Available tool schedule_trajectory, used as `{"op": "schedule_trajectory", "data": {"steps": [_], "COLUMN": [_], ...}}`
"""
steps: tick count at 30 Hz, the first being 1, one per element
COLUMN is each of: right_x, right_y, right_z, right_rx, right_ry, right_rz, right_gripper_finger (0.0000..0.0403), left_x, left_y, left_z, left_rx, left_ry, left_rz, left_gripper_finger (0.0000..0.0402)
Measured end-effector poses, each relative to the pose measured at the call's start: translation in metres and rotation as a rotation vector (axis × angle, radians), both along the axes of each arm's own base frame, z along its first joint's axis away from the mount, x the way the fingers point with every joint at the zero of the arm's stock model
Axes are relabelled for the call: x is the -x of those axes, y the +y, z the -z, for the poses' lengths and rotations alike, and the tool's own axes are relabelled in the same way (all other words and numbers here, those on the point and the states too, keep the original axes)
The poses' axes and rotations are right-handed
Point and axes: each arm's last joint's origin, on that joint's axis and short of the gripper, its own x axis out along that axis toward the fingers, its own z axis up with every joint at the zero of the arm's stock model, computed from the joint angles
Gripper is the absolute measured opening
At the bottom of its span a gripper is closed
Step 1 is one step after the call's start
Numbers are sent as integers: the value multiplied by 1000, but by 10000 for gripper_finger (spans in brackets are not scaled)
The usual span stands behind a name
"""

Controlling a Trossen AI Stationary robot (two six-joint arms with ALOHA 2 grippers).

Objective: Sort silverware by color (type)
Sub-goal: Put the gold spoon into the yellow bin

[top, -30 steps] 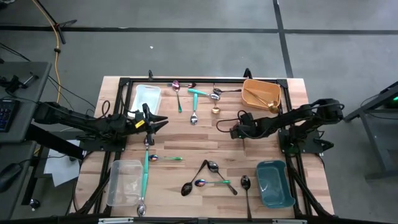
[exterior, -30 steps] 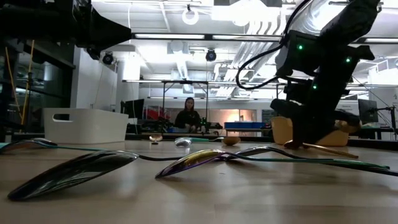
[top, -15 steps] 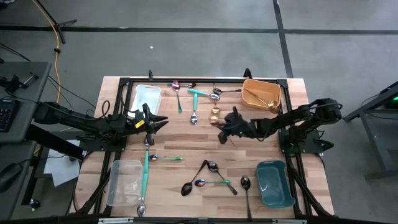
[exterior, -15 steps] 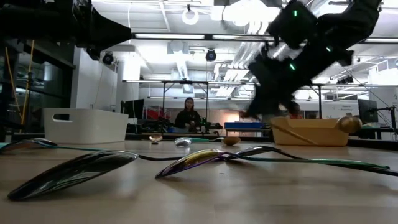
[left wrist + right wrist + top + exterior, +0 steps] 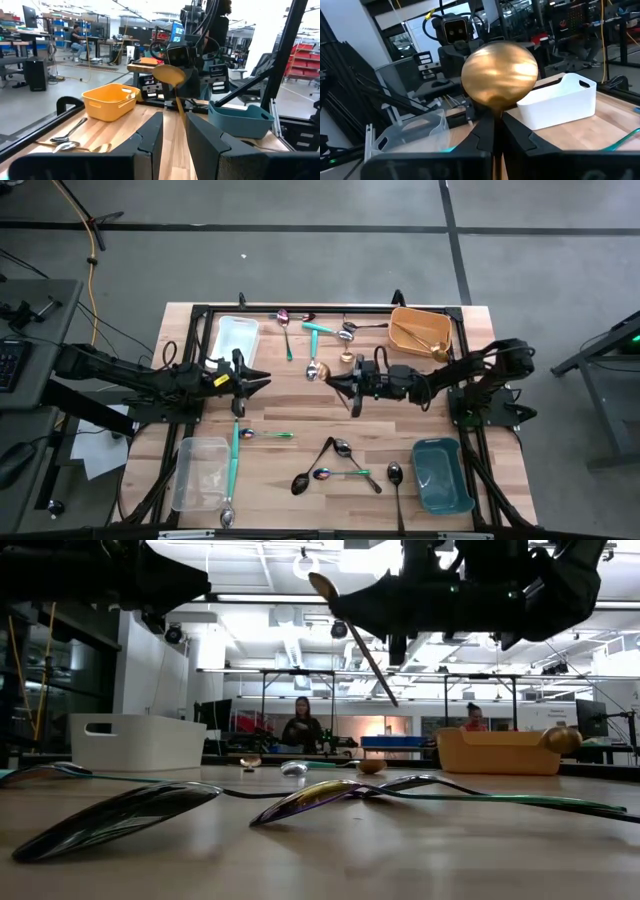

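Right arm swung from beside the orange bin (image 5: pixel 420 330) toward table centre and lifted. Right gripper (image 5: pixel 352 385) pinched a gold spoon (image 5: pixel 499 75) by its handle, aloft. Left gripper (image 5: pixel 243 380) waited opposite, fingers slightly apart, empty. Risk: thin handle could pivot or slip during transport.

A teal-handled spoon lies between the two arms mid-table. Spoons (image 5: pixel 340 460) clutter the near edge's middle; more utensils (image 5: pixel 310 330) crowd the far edge. Bins (image 5: pixel 420 330) occupy all four corners.
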Motion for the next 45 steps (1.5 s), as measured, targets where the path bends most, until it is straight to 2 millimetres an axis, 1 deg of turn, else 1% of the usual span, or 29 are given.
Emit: {"op": "schedule_trajectory", "data": {"steps": [8, 10, 12, 14, 17, 21, 24, 26, 28, 29, 34, 36, 39, 42, 45], "right_x": [0, 1, 5, 8, 16, 29, 40, 47, 53, 56, 76, 84, 92, 96, 97], "right_y": [0, -4, -15, -31, -55, -83, -104, -119, -134, -142, -174, -183, -194, -202, -209], "right_z": [1, -2, -13, -30, -55, -92, -109, -115, -115, -111, -79, -67, -53, -41, -30], "right_rx": [12, 43, 52, 45, 73, 177, 258, 278, 265, 248, 126, 79, 25, -17, -62], "right_ry": [1, 4, 10, 65, 265, 595, 858, 995, 1106, 1160, 1451, 1568, 1678, 1758, 1799], "right_rz": [1, 14, 32, 76, 175, 415, 583, 656, 693, 705, 735, 723, 712, 691, 668], "right_gripper_finger": [7, 7, 7, 7, 7, 7, 7, 7, 7, 7, 7, 7, 7, 7, 7], "left_x": [0, 0, 0, 0, 0, 0, 0, 0, 0, 0, 0, 0, 0, 0, 0], "left_y": [0, 0, 0, 0, 0, 0, 0, 0, 0, 0, 0, 0, 0, 0, 0], "left_z": [0, 0, 0, 0, 0, 0, 0, 0, 0, 0, 0, 0, 0, 0, 0], "left_rx": [-21, -27, -34, -35, -36, -36, -36, -36, -36, -36, -35, -35, -35, -35, -35], "left_ry": [3, 4, 5, 5, 6, 7, 7, 7, 7, 7, 7, 9, 9, 10, 10], "left_rz": [-1, -2, -2, -2, -2, -2, -3, -3, -3, -3, -3, -3, -3, -3, -3], "left_gripper_finger": [74, 74, 74, 74, 74, 74, 74, 74, 74, 74, 74, 74, 74, 74, 74]}}
